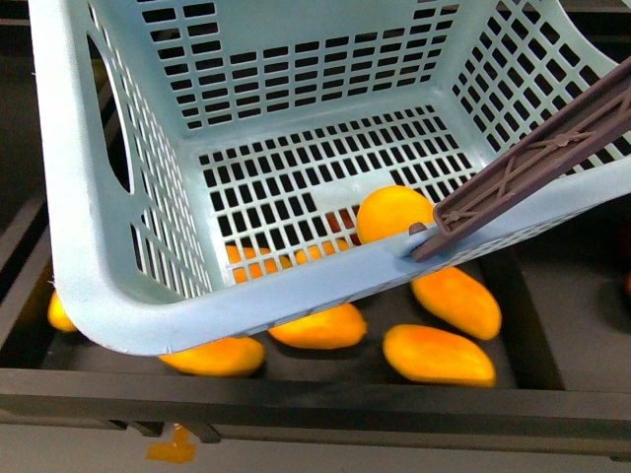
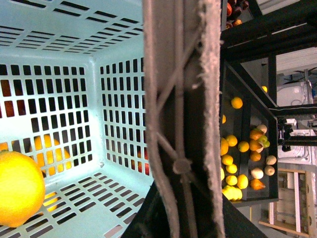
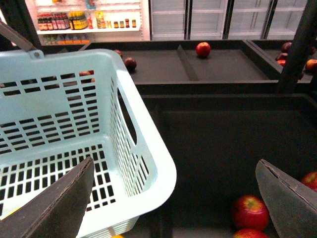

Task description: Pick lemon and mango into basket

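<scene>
In the front view the basket point(image 1: 118, 296) fills most of the pic, tilted w/ its near rim lowest. The lemon point(image 1: 394, 214) sits inside the basket on the slotted floor. It's against the near wall, just beside where the brown handle point(image 1: 537, 163) pivots on the rim. The mangoes point(image 1: 439, 355) are outside the basket. Five show in the dark bin point(image 1: 532, 325) under and just past the basket's near rim, & more orange peeks thru the floor slots.

L wrist view: the handle runs across the whole pic, very close up, w/ the basket's inside on one side of it and the lemon on the basket floor. The L gripper point(image 2: 185, 218) shows only as dark shapes either side of the handle. The handle passes btw them, but I can't tell if the jaws are pressed onto it. On the handle's far side from the basket is a fruit rack point(image 2: 242, 163) w/ mixed yellow & orange fruit.

R wrist view: the R gripper point(image 3: 174, 162) hangs over a corner of the basket, fingers point(image 3: 59, 203) spread wide and holding nothing (one finger over the basket's inside, the other out past its rim). Red apples point(image 3: 251, 210) lie in the apple bin point(image 3: 208, 139) beside the basket, apart from it. A lone apple point(image 3: 203, 49) sits in a bin further past the basket, and bottle shelves point(image 3: 74, 22) stand behind the basket.
</scene>
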Controlling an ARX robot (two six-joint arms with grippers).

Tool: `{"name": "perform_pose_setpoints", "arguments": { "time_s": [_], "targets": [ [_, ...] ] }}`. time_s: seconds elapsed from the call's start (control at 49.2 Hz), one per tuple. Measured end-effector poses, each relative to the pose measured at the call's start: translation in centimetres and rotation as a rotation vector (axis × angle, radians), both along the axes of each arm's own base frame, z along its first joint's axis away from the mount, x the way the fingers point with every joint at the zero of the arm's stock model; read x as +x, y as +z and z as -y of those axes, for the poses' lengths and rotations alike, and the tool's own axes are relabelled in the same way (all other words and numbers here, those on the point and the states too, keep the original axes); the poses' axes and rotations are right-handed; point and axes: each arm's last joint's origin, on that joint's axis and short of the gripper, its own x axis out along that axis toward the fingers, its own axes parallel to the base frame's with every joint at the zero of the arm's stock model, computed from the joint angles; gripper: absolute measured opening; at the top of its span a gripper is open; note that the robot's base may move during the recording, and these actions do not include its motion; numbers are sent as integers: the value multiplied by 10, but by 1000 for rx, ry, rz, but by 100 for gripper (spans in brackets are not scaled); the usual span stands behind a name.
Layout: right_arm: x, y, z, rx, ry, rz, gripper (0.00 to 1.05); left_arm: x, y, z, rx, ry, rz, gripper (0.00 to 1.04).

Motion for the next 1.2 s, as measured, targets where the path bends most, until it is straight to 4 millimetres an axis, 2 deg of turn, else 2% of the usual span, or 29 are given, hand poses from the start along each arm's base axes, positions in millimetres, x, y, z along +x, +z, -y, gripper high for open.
{"name": "perform_pose_setpoints", "arguments": {
  "time_s": [0.772, 0.812, 0.873, 0.934, 1.076, 1.198],
  "targets": [
    [0, 0, 0, 0, 5, -4, 96, 4, 0, -5, 14, 15, 13, 5],
    [4, -1, -1, 39, -53, -86, 96, 4, 0, -4, 9, 12, 9, 5],
    [17, 8, 6, 169, -345, -330, 96, 2, 0, -2, 1, 3, 3, 5],
    [27, 12, 15, 266, -481, -452, 96, 0, 0, 0, -2, -8, 1, 5],
    [63, 14, 37, 409, -560, -451, 96, -1, 0, 1, -10, -15, -7, 5],
    [91, -3, 52, 513, -584, -522, 96, -1, 0, 1, -5, -8, -3, 5]
  ]
}}
